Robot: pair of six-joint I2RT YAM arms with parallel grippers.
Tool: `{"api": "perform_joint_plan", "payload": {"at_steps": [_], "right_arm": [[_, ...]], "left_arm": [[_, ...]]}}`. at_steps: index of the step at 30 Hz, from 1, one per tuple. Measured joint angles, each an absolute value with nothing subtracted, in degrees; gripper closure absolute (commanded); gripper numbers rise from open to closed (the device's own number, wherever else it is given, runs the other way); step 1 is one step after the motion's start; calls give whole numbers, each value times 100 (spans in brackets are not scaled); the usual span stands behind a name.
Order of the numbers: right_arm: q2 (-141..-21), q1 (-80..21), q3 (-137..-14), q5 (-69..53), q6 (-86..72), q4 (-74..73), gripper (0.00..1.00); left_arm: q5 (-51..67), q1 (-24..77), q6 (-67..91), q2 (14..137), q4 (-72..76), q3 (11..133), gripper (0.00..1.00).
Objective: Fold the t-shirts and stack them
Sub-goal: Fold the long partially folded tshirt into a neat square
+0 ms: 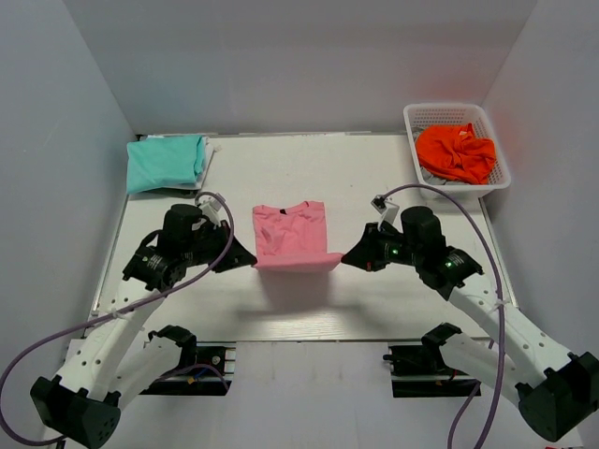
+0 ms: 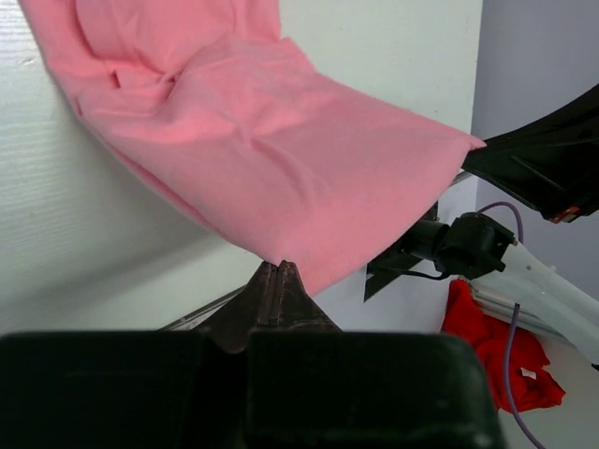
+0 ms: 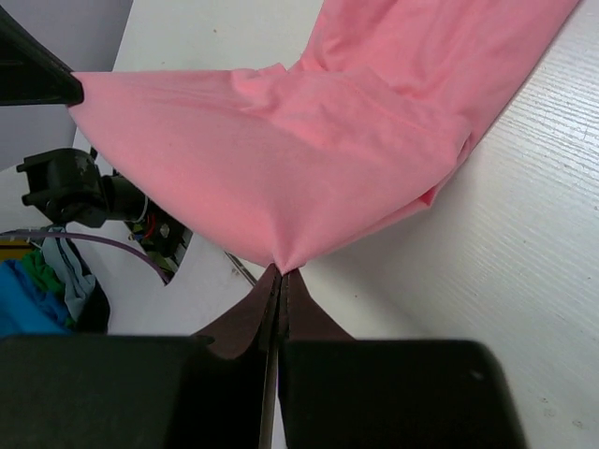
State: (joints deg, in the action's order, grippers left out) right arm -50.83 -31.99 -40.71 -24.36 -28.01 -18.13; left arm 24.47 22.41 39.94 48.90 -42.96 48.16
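1. Your left tool [image 1: 251, 261] is pressed together on the near-left corner of the pink shirt [image 1: 292, 234]. Your right tool [image 1: 346, 259] pinches the near-right corner the same way.
2. The pink shirt sits at the centre of the tabletop [image 1: 374, 178]. Its part toward 12 o'clock lies flat, while the 6 o'clock edge is lifted off the surface and stretched between the two tools.
3. The step in hand looks like folding that raised edge over toward 12 o'clock. Move both corners at the same height and pace so the edge stays straight.
4. Hold only a light stretch between the tools. That should be enough to stop the middle sagging but not enough to drag the flat part toward 6 o'clock.
5. Lower the corners onto the flat part with the side edges lined up, and only then spread both tools.
6. The teal shirt [image 1: 167, 161] lies folded at 10 o'clock, probably where the stack goes. The basket [image 1: 412, 117] with an orange cloth [image 1: 456, 152] sits at 2 o'clock, well apart.
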Motion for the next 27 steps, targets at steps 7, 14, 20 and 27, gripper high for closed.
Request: {"api": "perform_joint_plan", "payload": {"at_steps": [7,14,20,27], "right_arm": [[-5188,-3194,-4169,-2272,-2923,-1540,100],[-6005,-3188,-4737,-1767,-3103,-1297,100],[-6685,-3166,-5286,-1317,-3144,-1304,100],[-7494,-3044,-5870,-1186,-3107,-1273,100]], "left_arm": [[2270,2241,4104,4864,-4263,4897,100],[1592,2231,4235,5048,-4084,5050,100],[1219,2182,4300,5631,-3726,5159,100],[515,2182,4447,6141,-3402,5352,100]]}}
